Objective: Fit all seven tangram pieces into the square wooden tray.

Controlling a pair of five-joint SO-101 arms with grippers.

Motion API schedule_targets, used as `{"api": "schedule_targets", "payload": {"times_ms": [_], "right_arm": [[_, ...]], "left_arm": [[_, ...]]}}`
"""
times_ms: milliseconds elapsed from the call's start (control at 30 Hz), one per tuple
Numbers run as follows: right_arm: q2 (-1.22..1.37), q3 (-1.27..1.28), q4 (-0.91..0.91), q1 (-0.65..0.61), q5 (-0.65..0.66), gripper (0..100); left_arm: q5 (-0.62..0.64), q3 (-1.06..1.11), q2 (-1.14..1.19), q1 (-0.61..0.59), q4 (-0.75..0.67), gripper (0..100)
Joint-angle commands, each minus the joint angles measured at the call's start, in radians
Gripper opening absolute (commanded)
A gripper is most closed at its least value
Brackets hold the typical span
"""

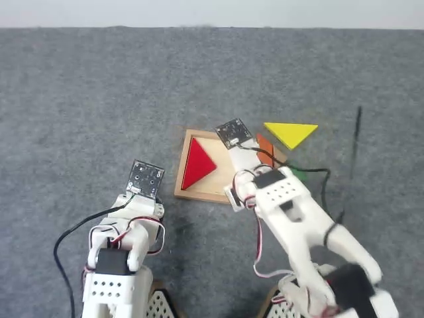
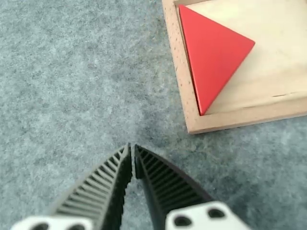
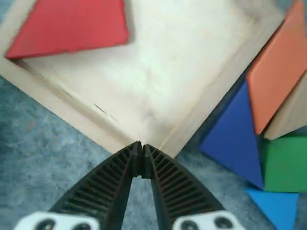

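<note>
- The right end effector (image 3: 142, 151) is closed on nothing. Its tips sit at the outside of one corner of the square wooden tray (image 3: 57, 96).
- The left end effector (image 2: 133, 153) is also closed and empty, over bare bench (image 2: 62, 72) just off another corner of the tray.
- In the high view the tray sits at the centre of the frame, with the red triangle (image 1: 197, 163) lying flat in its left part. The rest of the floor is bare wood, so six pieces seem yet to go in.
- Just outside the rim beside the right end effector lies a tight cluster: an orange piece (image 3: 276, 72), a dark blue triangle (image 3: 237, 139), a green piece (image 3: 285, 163) and a light blue triangle (image 3: 276, 206).
- The yellow triangle (image 1: 289, 133) lies on the bench to the upper right of the tray.
- Risk: tips this close to the corner could shove the tray if they advance, and that would slide the red triangle out of place.
- Risk: the clustered pieces touch one another, so gripping one may drag its neighbours. Thin flat pieces on the fuzzy cloth may also slip out of the tips.
- I can read no writing or labels on the tray or the pieces.
</note>
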Motion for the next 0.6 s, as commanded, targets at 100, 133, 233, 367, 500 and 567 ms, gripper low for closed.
{"api": "schedule_targets", "payload": {"times_ms": [100,133,233,367,500,567], "right_arm": [[-0.2,0.037,0.001,0.088,0.083,0.6],[-0.217,0.038,0.001,0.122,0.081,0.6],[-0.245,0.018,0.015,0.225,0.086,0.6],[-0.216,-0.123,0.056,0.332,0.087,0.6],[-0.065,-0.348,0.143,0.338,0.089,6.9],[0.044,-0.489,0.209,0.34,0.094,11.7]], "left_arm": [[0.008,-0.007,-0.012,-0.003,0.005,1],[0.008,-0.007,-0.012,-0.003,0.005,1],[0.008,-0.007,-0.012,-0.003,0.005,1],[0.008,-0.007,-0.012,-0.003,0.005,1],[0.008,-0.007,-0.012,-0.003,0.005,1],[0.008,-0.007,-0.012,-0.003,0.005,1]]}}
